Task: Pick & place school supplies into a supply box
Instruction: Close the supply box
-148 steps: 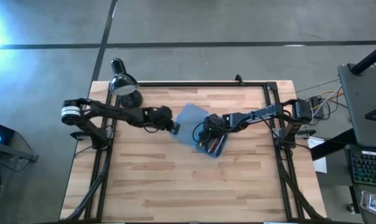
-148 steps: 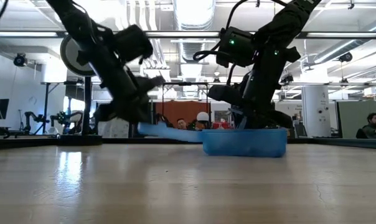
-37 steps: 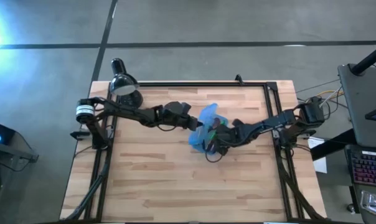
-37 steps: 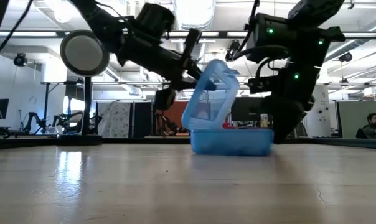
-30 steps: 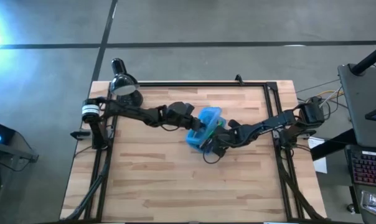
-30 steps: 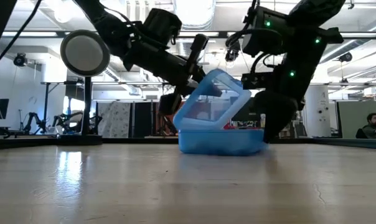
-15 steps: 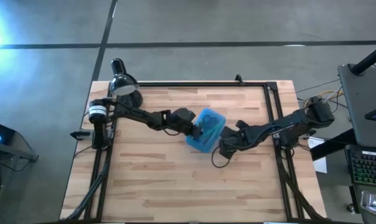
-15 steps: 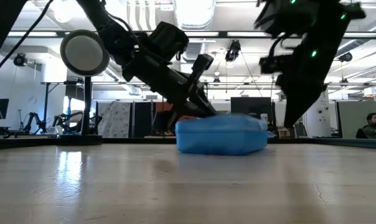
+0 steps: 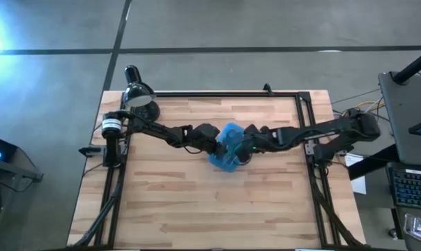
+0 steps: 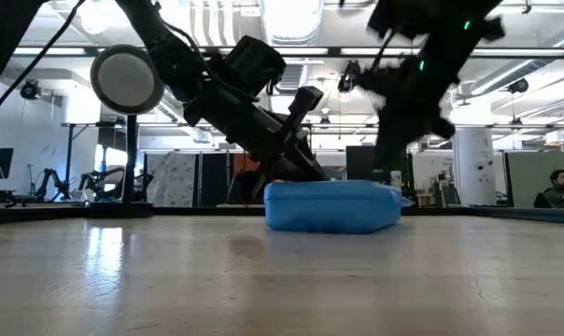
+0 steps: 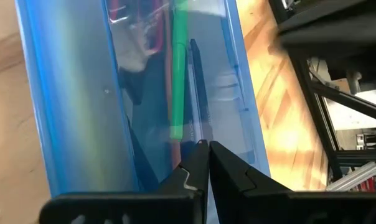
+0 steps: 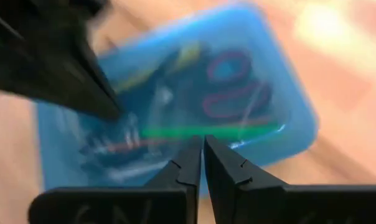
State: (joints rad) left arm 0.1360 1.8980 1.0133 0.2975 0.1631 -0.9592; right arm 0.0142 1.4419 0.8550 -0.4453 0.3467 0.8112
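Observation:
The translucent blue supply box [image 9: 228, 162] lies shut on the table's middle [image 10: 331, 207]. Through its lid a green pen [image 11: 178, 68], red-handled scissors [image 12: 228, 87] and dark pens show inside. My left gripper [image 9: 219, 144] is shut, its tips on the lid at the box's left side [image 10: 305, 175]. My right gripper [image 9: 244, 149] is shut and hangs above the lid, looking down on the box [image 12: 175, 106]; it stands clear of it in the low view. My left gripper presses its shut fingertips [image 11: 203, 149] down on the box's lid [image 11: 188, 134], near the lid's left edge. The fingers come slanting down from the table's left. The box sits flat on the table with the lid down.
A black desk lamp [image 9: 137, 94] stands at the table's far left corner and shows as a round disc in the low view [image 10: 128, 81]. A black frame rail [image 9: 224, 94] runs along the far edge. Bare wood lies toward the near edge.
The box's lid has come down from half raised to lying shut on the lower half. My left gripper went down with it, staying on the lid. My right gripper has left the box's near right side and swung up and over the lid.

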